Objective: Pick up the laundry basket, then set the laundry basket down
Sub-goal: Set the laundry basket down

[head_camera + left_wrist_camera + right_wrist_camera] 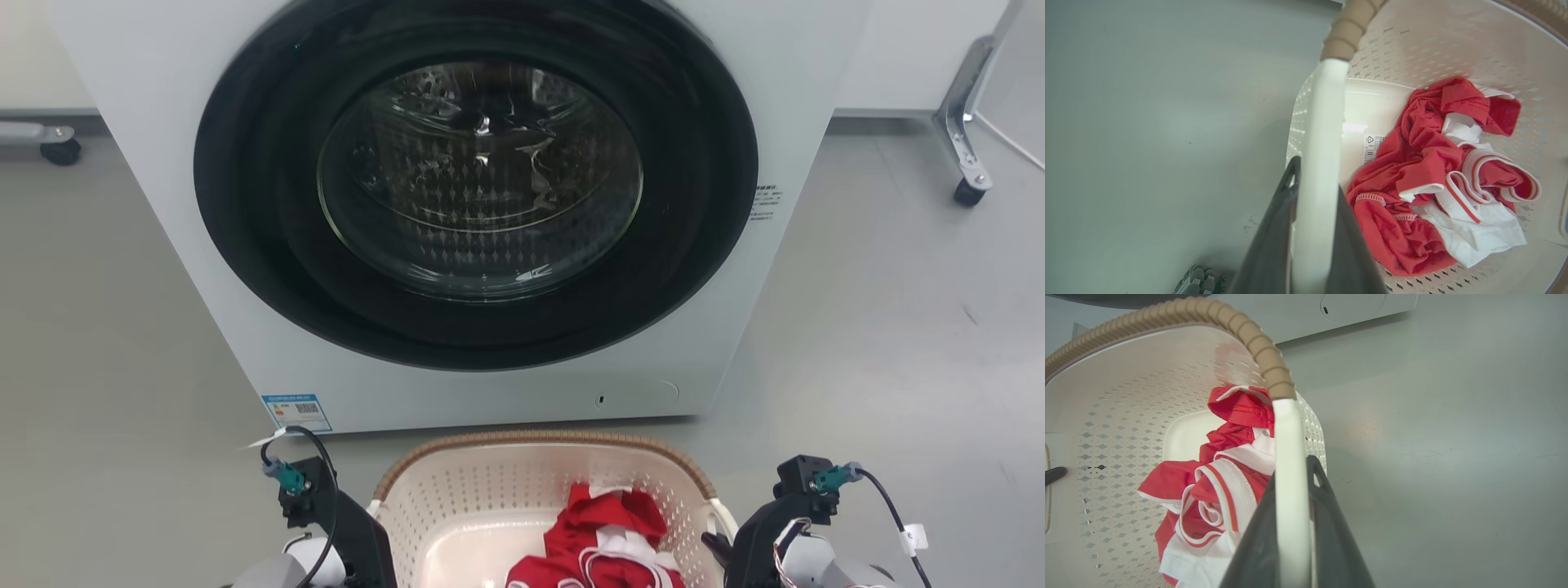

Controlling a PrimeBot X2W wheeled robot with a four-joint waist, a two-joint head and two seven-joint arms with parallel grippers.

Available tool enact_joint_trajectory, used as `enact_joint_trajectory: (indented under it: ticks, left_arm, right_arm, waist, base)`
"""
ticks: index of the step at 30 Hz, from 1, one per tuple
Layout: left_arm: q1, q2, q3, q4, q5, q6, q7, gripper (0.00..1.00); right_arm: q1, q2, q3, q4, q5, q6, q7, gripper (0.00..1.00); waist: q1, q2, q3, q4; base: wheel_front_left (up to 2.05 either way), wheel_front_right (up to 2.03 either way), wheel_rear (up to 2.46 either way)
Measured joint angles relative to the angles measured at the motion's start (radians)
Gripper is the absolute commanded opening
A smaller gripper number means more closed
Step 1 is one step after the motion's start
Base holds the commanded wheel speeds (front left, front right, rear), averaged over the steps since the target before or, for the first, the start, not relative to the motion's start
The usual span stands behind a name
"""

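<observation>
The laundry basket is cream-white and perforated with a brown woven-look rim, and it shows low in the head view, just in front of the washer. Red and white clothes lie inside it. My left gripper is shut on the basket's white left handle, one dark finger on each side of the bar. My right gripper is shut the same way on the white right handle. In the head view the left gripper and right gripper flank the basket. Whether the basket rests on the floor cannot be told.
A white front-loading washer with a closed round glass door stands directly behind the basket. Castor legs sit at the far left and far right. Grey floor spreads to both sides.
</observation>
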Motion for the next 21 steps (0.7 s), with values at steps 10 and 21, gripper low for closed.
enact_joint_trajectory:
  ticks: [10, 21]
  left_arm:
    - [-0.056, 0.000, -0.008, -0.033, 0.016, -0.002, -0.084, 0.00]
    - [-0.118, 0.000, -0.007, -0.045, 0.017, 0.007, -0.151, 0.00]
  right_arm:
    - [-0.062, -0.017, 0.011, -0.009, -0.019, 0.000, -0.096, 0.00]
    - [-0.172, -0.026, 0.035, -0.010, -0.072, 0.000, -0.162, 0.00]
  waist:
    - [0.0000, 0.0000, 0.096, -0.003]
    - [0.0001, 0.0000, 0.258, -0.002]
  base:
    - [0.00, 0.00, 0.00]
    - [0.00, 0.00, 0.00]
